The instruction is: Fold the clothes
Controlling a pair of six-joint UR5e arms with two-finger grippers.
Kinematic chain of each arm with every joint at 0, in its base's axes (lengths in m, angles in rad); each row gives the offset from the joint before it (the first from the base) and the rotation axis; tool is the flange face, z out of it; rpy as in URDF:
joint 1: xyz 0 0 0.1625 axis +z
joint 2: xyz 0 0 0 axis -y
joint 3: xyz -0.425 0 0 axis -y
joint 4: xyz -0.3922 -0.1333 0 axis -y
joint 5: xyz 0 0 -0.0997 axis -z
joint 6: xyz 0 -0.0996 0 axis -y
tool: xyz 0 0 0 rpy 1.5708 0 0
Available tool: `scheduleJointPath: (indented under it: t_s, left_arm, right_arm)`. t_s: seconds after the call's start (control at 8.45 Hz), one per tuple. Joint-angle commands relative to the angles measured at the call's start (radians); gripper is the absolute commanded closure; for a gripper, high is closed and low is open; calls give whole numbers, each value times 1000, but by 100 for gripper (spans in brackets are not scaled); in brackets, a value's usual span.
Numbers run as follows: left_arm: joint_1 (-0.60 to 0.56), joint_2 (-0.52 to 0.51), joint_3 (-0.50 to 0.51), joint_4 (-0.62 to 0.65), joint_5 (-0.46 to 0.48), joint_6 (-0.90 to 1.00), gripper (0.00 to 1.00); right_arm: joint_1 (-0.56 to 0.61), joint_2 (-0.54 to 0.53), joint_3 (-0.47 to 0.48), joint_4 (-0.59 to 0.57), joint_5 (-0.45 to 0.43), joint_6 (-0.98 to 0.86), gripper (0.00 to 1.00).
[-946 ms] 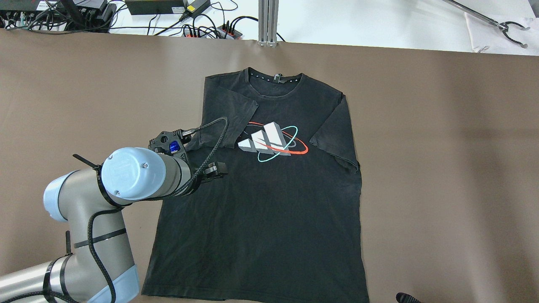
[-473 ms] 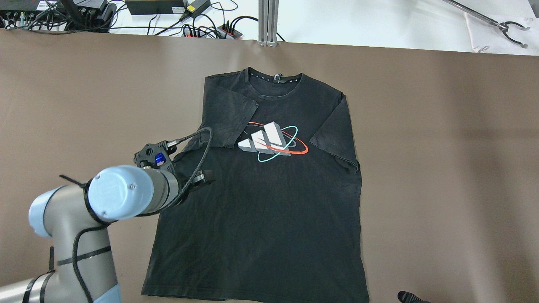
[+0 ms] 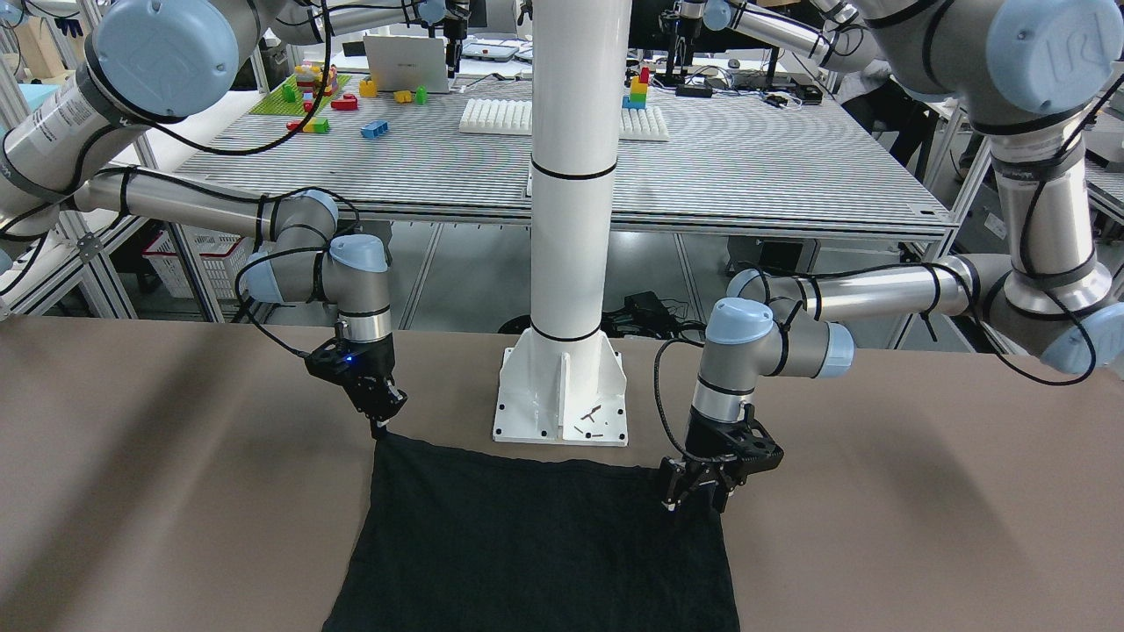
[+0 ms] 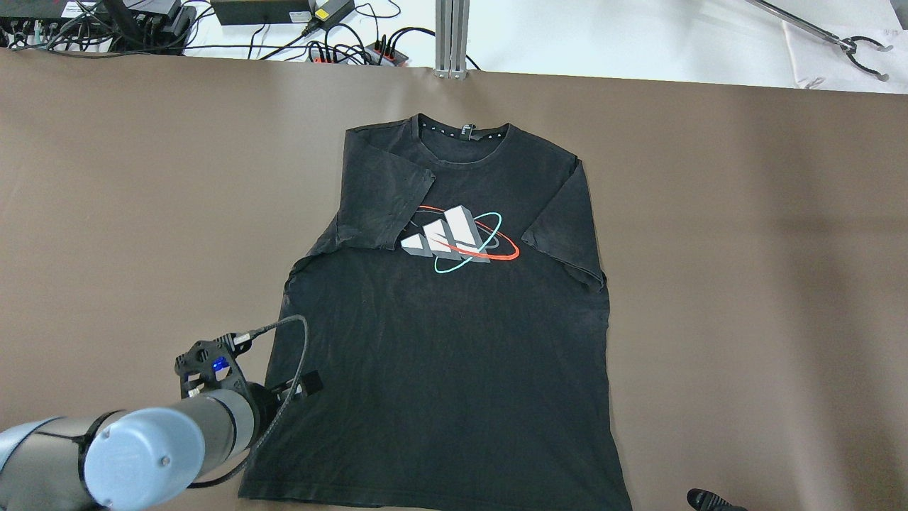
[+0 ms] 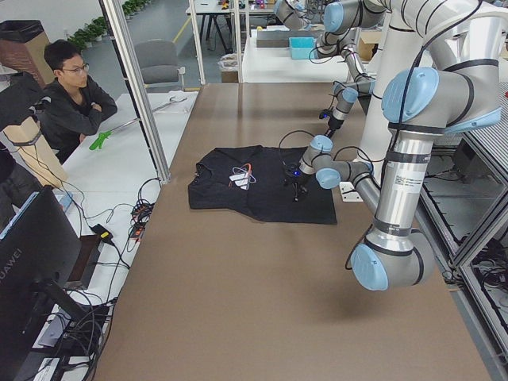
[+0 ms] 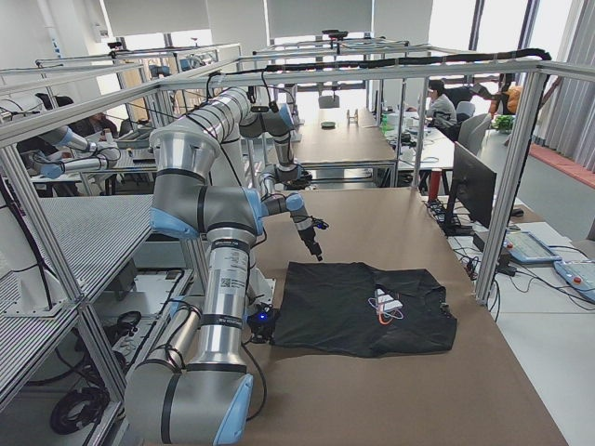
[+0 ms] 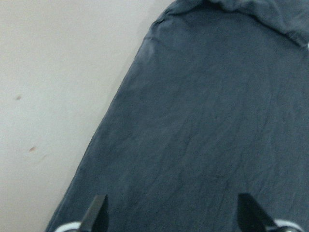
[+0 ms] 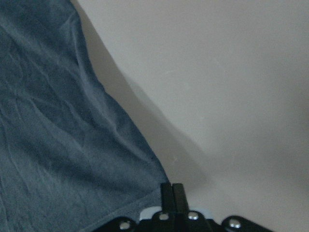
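My left gripper point(image 3: 696, 502) hovers over the black T-shirt point(image 4: 440, 341), its 2 fingers point(image 7: 96, 215) spread wide; my right gripper point(image 3: 379, 428) is pinched tight on the shirt's hem corner.

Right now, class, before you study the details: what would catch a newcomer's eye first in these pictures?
A black T-shirt lies flat in the middle of the brown table, with a white, red and teal logo on its chest. Near its hem, the left gripper hangs open over one side edge, and the right gripper is shut beside the opposite corner.
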Motion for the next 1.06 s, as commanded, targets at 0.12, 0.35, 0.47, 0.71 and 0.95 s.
scheduleJointPath:
  t_s: [0.12, 0.35, 0.47, 0.71, 0.95]
  left_arm:
    - [161, 108, -22, -1, 48, -93, 10]
    - [212, 117, -21, -1, 48, -146, 18]
    - [235, 125, -21, -1, 54, -166, 23]
    - [251, 149, -22, -2, 67, -193, 32]
    - [252, 154, -21, -4, 68, -206, 35]
  right_arm:
    - [-24, -13, 6, -18, 19, 0, 100]
    - [-25, -12, 4, -18, 19, 0, 100]
    - [-25, -12, 4, -18, 19, 0, 100]
    - [-25, -12, 3, -18, 19, 2, 100]
    - [-25, -10, 1, -18, 18, 3, 100]
